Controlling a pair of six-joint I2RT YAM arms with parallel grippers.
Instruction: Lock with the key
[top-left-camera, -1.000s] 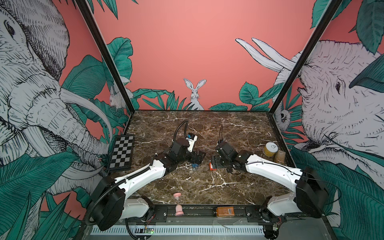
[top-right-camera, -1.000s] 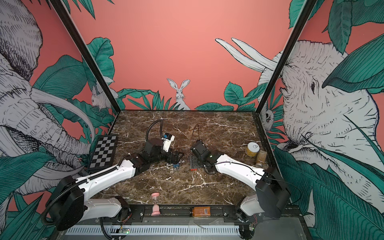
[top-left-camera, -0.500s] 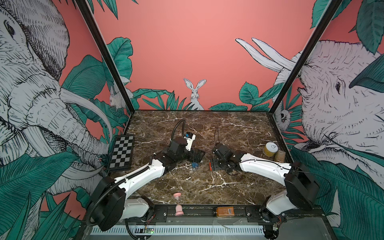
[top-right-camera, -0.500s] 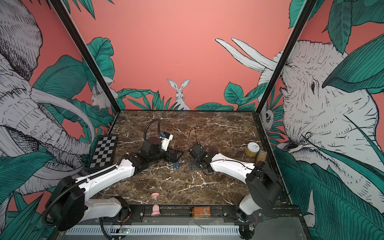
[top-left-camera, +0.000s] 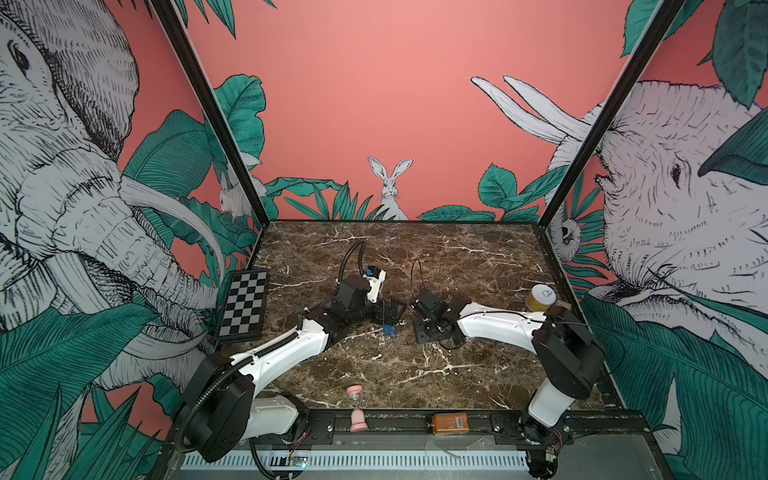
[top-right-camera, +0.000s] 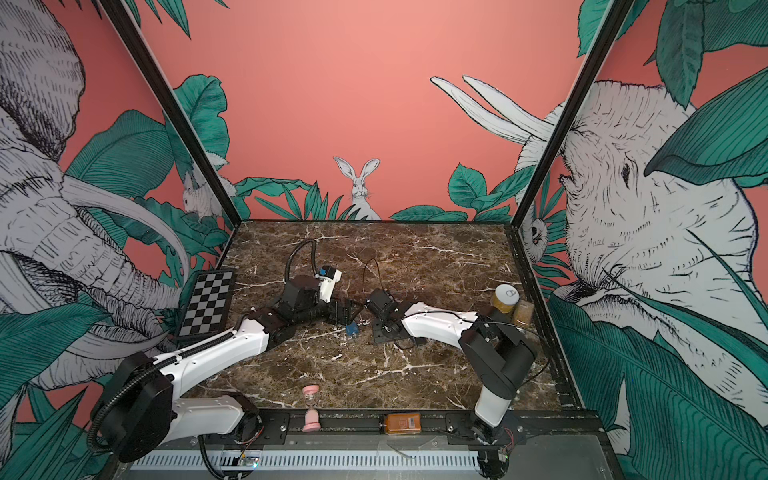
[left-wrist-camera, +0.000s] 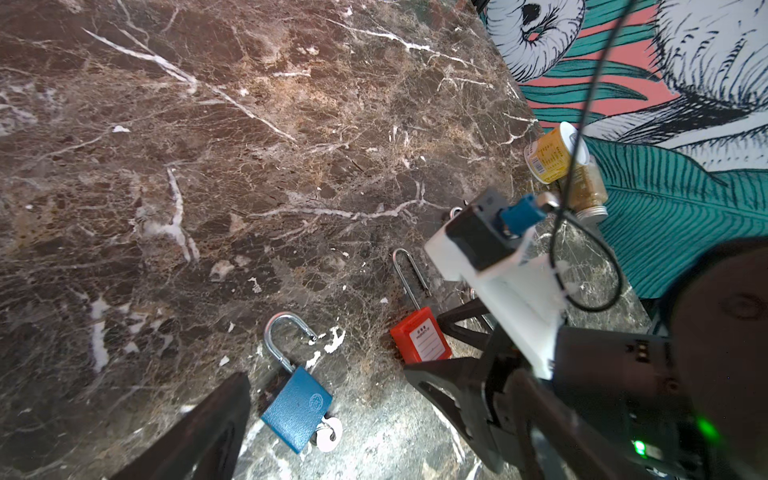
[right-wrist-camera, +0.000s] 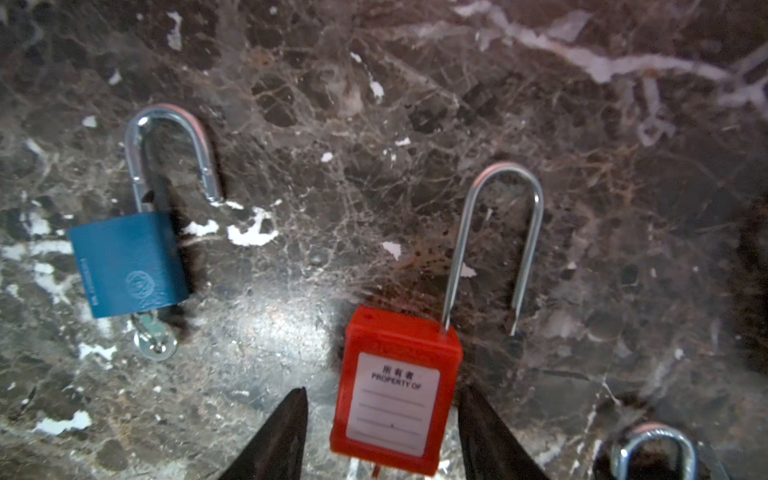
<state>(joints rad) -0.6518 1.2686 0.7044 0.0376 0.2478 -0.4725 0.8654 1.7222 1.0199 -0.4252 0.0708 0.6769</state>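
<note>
on a marble table (right-wrist-camera: 415, 124), a red padlock (right-wrist-camera: 399, 374) lies flat with its shackle open, the right gripper (right-wrist-camera: 382, 390) half-open astride its body but not clamped, while the left gripper (left-wrist-camera: 328, 374) hangs wide over a blue padlock (right-wrist-camera: 129, 266), also open with a key (right-wrist-camera: 156, 340) in it; nothing looks locked yet.

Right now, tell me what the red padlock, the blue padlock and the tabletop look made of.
Red padlock: likely plastic body, smooth, glossy, moulded edges, paper label; thin bright steel-looking shackle.
Blue padlock: probably painted metal, fine textured coat, stamped emblem; shiny chromed shackle.
Tabletop: polished dark brown marble look, white veins and glare; possibly printed.
</note>
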